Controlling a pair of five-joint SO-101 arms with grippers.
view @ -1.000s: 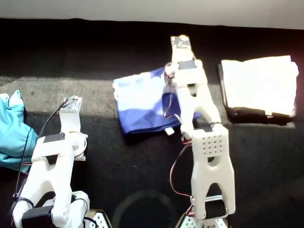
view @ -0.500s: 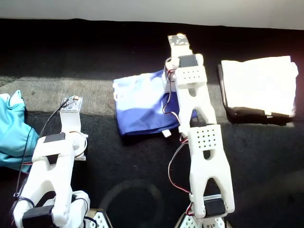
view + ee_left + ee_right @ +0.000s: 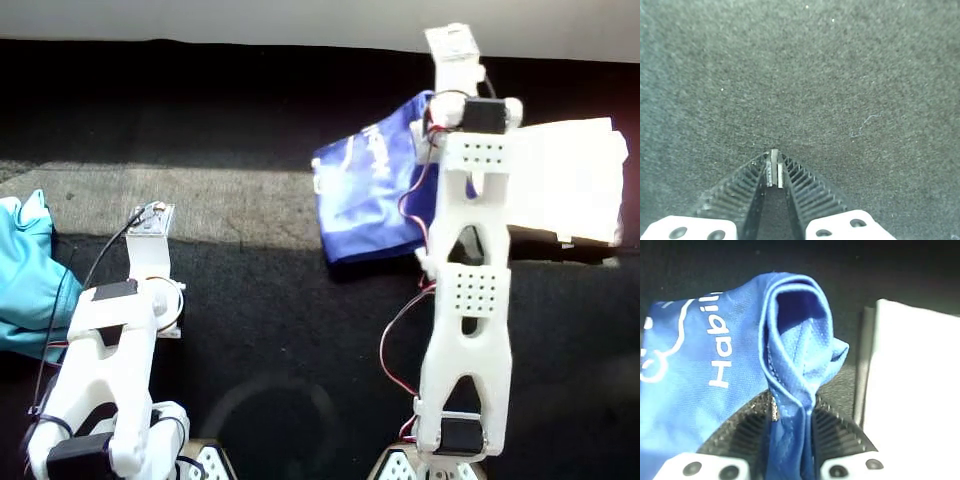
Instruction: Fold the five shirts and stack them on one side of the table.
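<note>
Now | right hand [image 3: 790, 409] pinching blue shirt [image 3: 365, 190], dragged rightward toward white stack [image 3: 570, 180] | left hand [image 3: 773, 169] closed, unmoved

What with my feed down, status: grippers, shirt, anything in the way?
Right gripper shut on blue shirt, held beside the folded stack. Left gripper shut, empty, over the mat. Nothing blocks the stack; teal shirt waits far left.
</note>
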